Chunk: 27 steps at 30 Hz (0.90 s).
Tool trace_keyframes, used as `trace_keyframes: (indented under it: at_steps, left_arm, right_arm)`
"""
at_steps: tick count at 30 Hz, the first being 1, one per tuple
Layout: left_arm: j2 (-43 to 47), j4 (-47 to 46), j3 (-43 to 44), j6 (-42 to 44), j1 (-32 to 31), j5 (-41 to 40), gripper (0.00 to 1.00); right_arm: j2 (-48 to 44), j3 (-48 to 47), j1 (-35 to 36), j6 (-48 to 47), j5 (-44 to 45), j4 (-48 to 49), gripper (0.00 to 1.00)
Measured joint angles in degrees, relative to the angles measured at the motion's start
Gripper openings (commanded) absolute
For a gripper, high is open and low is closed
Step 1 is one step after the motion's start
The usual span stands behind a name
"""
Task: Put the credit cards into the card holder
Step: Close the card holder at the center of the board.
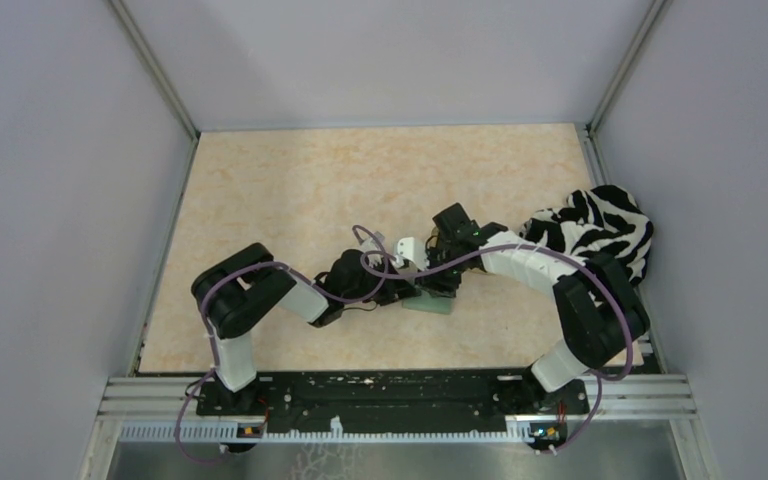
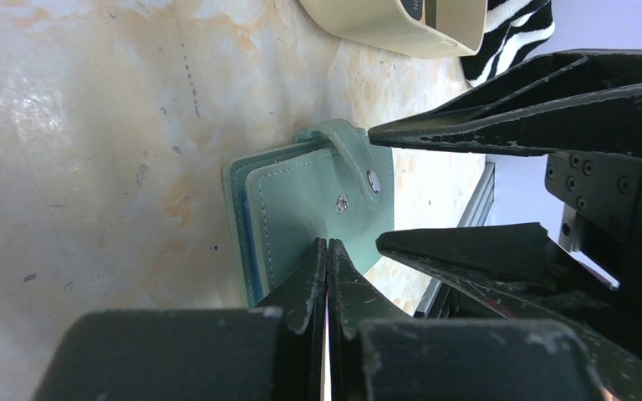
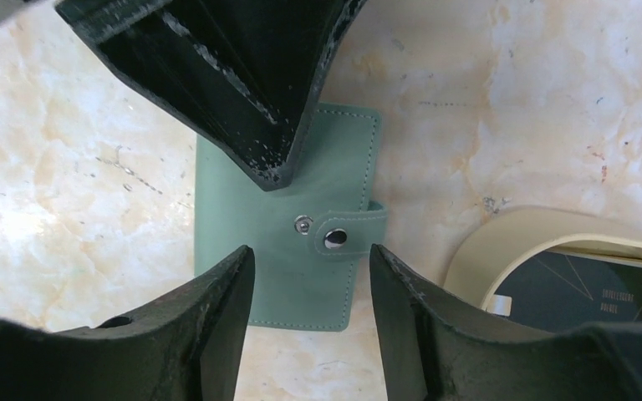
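Observation:
The card holder is a pale green wallet lying folded on the marbled table, its strap resting loose beside the snap stud. My left gripper is shut with nothing between its jaws, and its tips rest on the wallet's cover. My right gripper hovers open just above the wallet's strap, holding nothing. A dark credit card lies in a tan tray to the right. In the top view both arms meet over the wallet.
A zebra-striped cloth lies at the table's right side, behind the right arm. The tan tray sits between the wallet and that cloth. Grey walls close in the table on three sides.

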<state>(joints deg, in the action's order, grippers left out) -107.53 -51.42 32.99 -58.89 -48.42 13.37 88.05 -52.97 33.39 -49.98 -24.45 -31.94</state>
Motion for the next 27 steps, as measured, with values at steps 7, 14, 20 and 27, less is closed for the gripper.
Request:
trace_keyframes:
  at_steps: [7, 14, 20, 27]
  left_arm:
    - [-0.4, -0.6, 0.1, 0.0, 0.1, 0.2, 0.0]
    - [-0.5, -0.9, 0.1, 0.0, 0.2, 0.3, 0.0]
    - [-0.6, -1.0, 0.1, 0.0, 0.3, 0.4, 0.0]
    - [-0.7, -1.2, 0.1, 0.0, 0.3, 0.7, 0.0]
  right_arm:
    - [-1.9, 3.1, 0.2, -1.3, 2.3, 4.3, 0.48]
    - [-2.6, 3.5, 0.9, -1.9, 2.6, 7.2, 0.45]
    - [-2.6, 3.8, 1.6, -2.5, 3.3, 8.7, 0.36]
    - [-2.6, 3.9, 1.8, -2.6, 4.3, 9.1, 0.09]
